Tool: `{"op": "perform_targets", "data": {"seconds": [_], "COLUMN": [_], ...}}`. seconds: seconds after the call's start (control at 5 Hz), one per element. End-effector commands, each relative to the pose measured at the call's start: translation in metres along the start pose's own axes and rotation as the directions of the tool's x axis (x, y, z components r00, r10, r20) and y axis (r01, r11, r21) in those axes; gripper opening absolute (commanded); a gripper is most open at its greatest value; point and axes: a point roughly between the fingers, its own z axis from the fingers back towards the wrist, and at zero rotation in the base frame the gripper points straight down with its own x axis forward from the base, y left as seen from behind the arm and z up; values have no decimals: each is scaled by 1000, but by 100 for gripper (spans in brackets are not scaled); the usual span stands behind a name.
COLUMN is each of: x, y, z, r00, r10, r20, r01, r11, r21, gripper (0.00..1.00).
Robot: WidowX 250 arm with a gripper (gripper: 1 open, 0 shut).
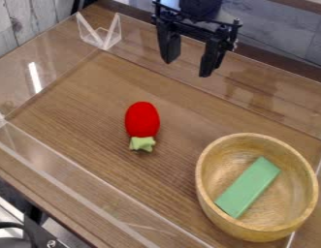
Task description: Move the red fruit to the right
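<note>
Small, bright red fruit (144, 118), rounded and strawberry-like, with pale green leafy cap at its lower end, lying alone on the wooden table (85, 107) just left of frame centre, untouched.

Matt wood-grain table (85, 126) w/ clear glossy plastic walls (52, 58), smooth wooden bowl (214, 194), matt green block (247, 186), red fruit (142, 118) prob. fuzzy fabric, gripper (189, 56) black, matt.
</note>
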Motion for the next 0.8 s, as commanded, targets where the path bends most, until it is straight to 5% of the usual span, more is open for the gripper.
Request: {"op": "perform_targets", "data": {"seconds": [0.0, 0.2, 0.4, 0.6], "x": [-11, -31, -39, -41], "y": [3, 22, 41, 52], "z": [-9, -20, -21, -25], "r00": [1000, 1000, 996, 987], "r10": [-20, -23, 11, 62], "r20": [-22, -6, 93, 150], "r01": [20, 23, -8, -53], "r11": [1000, 1000, 1000, 997], "r21": [1, 2, -28, -62], "gripper": [100, 100, 100, 100]}}
